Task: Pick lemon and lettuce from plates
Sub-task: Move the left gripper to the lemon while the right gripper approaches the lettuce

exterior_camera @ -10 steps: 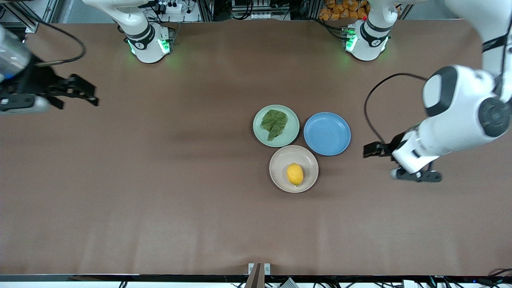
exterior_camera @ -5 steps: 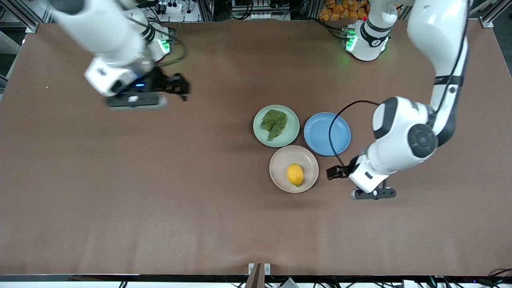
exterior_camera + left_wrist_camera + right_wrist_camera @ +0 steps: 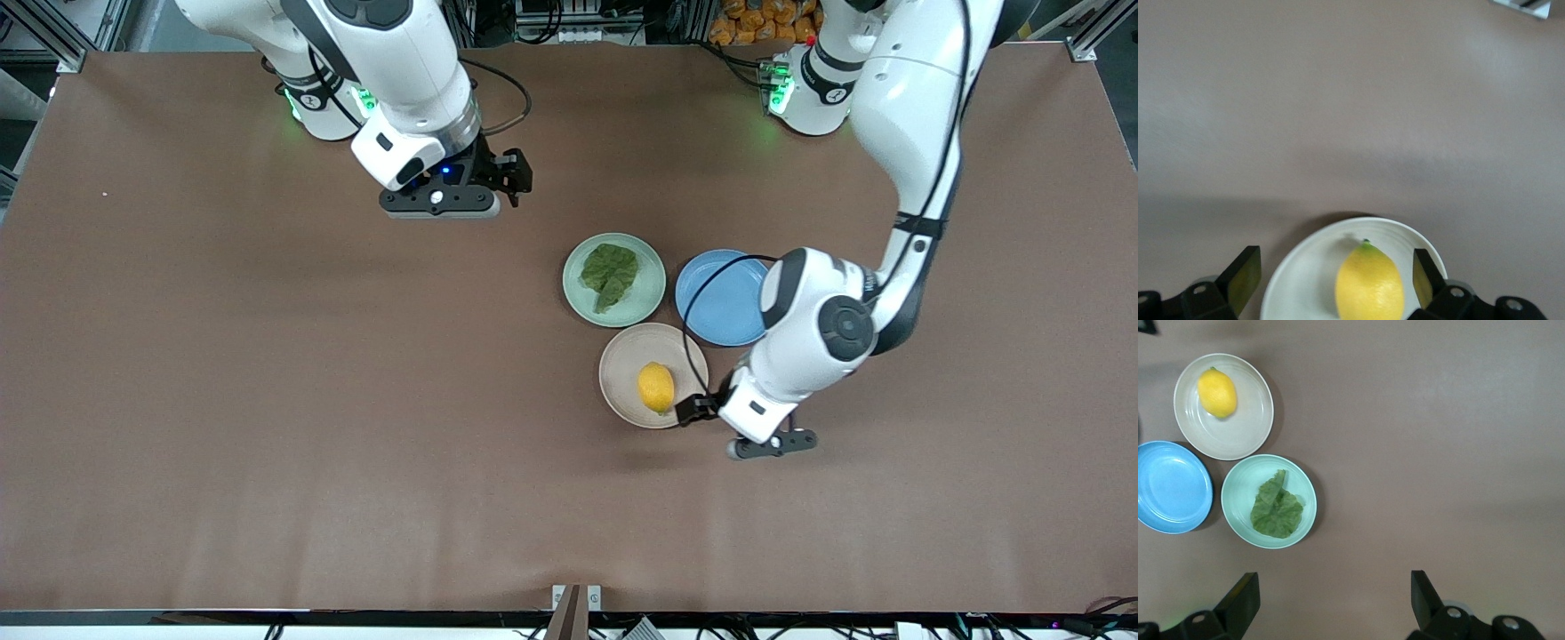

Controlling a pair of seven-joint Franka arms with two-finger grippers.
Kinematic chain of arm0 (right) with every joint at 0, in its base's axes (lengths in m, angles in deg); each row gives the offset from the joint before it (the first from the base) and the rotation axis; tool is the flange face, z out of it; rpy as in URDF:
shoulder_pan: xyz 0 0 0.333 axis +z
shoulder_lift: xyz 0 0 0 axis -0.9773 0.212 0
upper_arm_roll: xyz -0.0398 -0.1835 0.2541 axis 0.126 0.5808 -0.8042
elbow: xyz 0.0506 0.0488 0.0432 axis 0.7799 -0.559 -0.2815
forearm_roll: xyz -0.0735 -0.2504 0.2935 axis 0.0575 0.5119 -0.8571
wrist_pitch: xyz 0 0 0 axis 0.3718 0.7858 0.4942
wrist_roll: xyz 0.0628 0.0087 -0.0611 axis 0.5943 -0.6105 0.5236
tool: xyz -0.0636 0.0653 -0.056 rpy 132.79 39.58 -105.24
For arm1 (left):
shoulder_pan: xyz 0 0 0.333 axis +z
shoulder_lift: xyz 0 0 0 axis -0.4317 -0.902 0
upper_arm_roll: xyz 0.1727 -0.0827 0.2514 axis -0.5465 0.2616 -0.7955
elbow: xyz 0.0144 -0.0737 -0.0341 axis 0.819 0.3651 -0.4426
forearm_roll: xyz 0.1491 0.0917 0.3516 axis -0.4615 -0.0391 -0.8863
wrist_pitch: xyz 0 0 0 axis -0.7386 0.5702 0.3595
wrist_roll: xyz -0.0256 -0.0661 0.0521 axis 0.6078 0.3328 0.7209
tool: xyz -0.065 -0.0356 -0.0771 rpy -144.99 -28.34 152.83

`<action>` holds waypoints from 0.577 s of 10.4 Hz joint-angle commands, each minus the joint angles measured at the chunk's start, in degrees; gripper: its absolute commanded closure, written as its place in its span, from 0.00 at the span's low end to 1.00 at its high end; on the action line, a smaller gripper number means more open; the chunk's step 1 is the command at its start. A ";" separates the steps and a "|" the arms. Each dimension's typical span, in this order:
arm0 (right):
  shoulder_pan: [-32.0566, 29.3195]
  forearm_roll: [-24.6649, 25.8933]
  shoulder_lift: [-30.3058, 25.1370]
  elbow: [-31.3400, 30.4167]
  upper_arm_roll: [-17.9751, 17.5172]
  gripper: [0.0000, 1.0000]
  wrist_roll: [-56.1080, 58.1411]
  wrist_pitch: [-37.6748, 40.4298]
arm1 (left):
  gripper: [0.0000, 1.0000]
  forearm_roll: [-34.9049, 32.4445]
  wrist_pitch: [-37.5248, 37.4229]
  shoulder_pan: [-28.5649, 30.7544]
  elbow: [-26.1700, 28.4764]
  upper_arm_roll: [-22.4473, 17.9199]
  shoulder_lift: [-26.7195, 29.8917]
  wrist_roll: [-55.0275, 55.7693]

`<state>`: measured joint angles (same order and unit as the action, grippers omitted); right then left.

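The lemon (image 3: 656, 388) sits on the beige plate (image 3: 622, 391) and the lettuce (image 3: 610, 273) on the mint plate (image 3: 645, 293), mid-table. The left gripper (image 3: 689, 411) hangs by the beige plate's rim, fingers apart. The right gripper (image 3: 516, 171) hovers toward the base edge, fingers apart.

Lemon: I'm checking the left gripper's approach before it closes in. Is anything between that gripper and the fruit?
Nothing visible. The lemon lies alone on the beige plate, and the open left gripper frames it with bare plate in between. The blue plate sits off to one side.
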<state>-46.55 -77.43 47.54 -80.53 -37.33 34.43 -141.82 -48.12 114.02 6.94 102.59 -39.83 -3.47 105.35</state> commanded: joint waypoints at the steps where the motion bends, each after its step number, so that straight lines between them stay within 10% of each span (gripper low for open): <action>1: 2.52 0.50 1.92 -0.31 0.96 0.00 -4.90 -3.90 | 0.00 -0.73 0.33 -2.01 -1.25 -0.86 -1.34 2.20; 6: 9.21 0.50 7.46 -0.40 4.92 0.00 -12.55 -12.86 | 0.00 -1.25 0.33 -3.95 -0.99 -0.86 -3.62 5.19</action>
<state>-39.56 -77.43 53.26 -81.00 -33.72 26.03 -151.60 -48.20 114.18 4.23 102.63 -40.00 -5.84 107.94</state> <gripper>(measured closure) 0.000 0.000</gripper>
